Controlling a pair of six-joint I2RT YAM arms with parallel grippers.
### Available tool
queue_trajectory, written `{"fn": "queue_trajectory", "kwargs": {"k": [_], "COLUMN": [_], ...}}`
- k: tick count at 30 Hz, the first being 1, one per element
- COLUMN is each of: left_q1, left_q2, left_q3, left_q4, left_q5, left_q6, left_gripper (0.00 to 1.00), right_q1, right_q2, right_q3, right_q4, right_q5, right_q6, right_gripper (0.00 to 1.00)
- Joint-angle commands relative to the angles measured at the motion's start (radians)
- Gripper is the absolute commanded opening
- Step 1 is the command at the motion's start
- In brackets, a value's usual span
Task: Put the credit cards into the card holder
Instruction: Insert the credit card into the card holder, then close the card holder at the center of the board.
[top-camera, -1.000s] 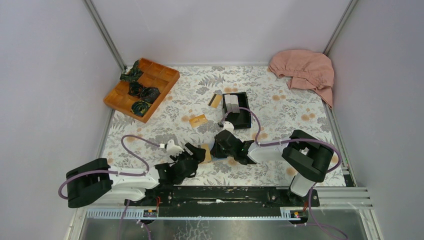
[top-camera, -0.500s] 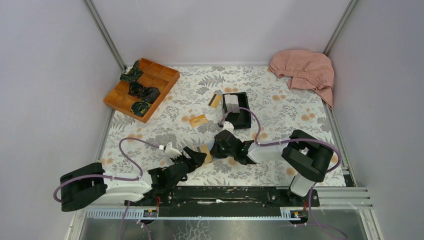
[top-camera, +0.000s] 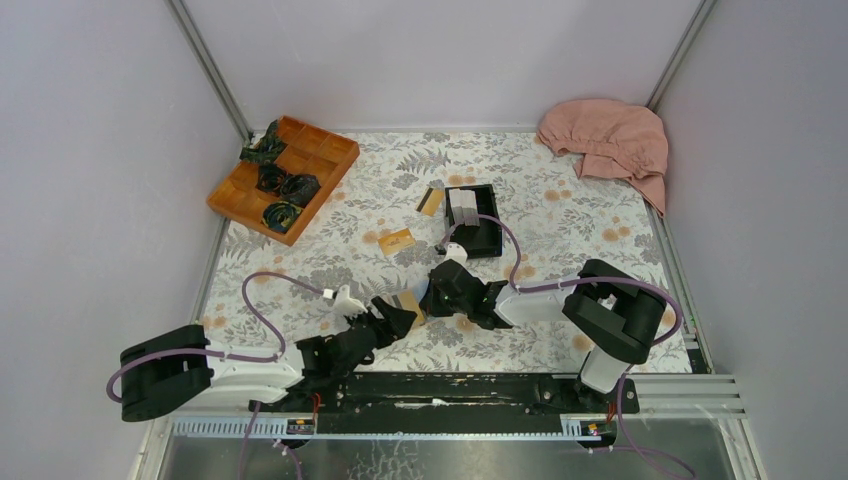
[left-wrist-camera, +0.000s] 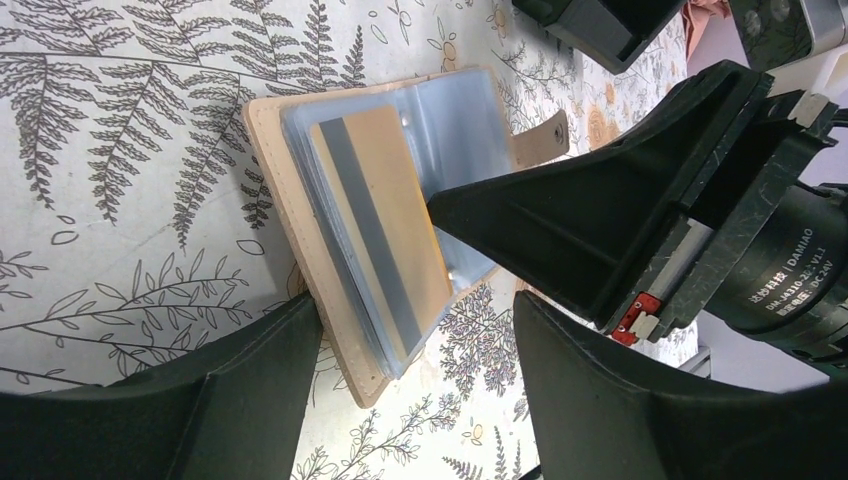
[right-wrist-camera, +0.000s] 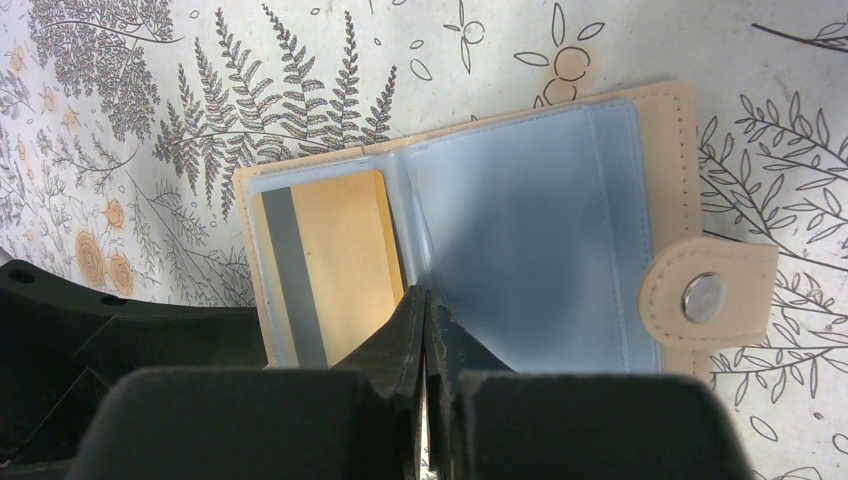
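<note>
Floral-printed bench carries the card holder (right-wrist-camera: 520, 230) lying open at near centre, one credit card (right-wrist-camera: 340, 260) sleeved in a page, while the right pincer (right-wrist-camera: 428, 310) is clenched on nothing, its tips pressing the fold. The left pincer (left-wrist-camera: 415, 310) is released, jaws wide at the holder's near-left end. A loose card (top-camera: 397, 240) lies just far of it, long axis roughly left-right, probably the left arm's to fetch.

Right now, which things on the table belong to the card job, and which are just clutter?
Job:
- card holder, lying open
- card in its sleeve
- plain loose card
- black-banded loose card

Lying about:
- black box
- orange tray holding dark bundles
- pink cloth
</note>
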Motion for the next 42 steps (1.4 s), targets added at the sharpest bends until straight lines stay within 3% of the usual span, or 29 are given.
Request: {"fn": "queue_trajectory", "kwargs": {"k": [1,13,21,26,33,42], "left_q1": [-0.008,-0.009,-0.009,-0.013,-0.035,-0.06], "left_q2": [-0.003,0.061,0.175,0.249,0.305,0.421], "left_q3": [0.031,0.132,0.294,0.403,0.562,0.716], "left_q4": [0.008,-0.08,-0.265,-0.392,-0.618,-0.831], "left_q5": [-0.031,-0.069,-0.054,-0.042,-0.084,-0.121], "left_q6": [0.046,0.057,0.107,0.131,0.163,0.177], "left_gripper": [0.74,0.4,0.18,0.1,0.04,0.0], "right_q1": [0.006,0.007,0.007,0.007,0.007,0.008], "right_q2": [0.024,-0.021,-0.026,-0.068,-0.117,-0.222], "right_q3": [-0.002,-0.008,-0.004,-0.006,-0.011,-0.028], "right_q4": [-0.08,-0.106,-0.123,-0.147,-0.192,-0.248], "right_q5": [-0.022,-0.002,0.006,0.029,0.083,0.136], "right_q6": [-0.025,-0.041,-0.05,-0.062,-0.079,-0.098], "right_gripper": [0.0,0.0,0.01,0.06,0.24,0.32]}}
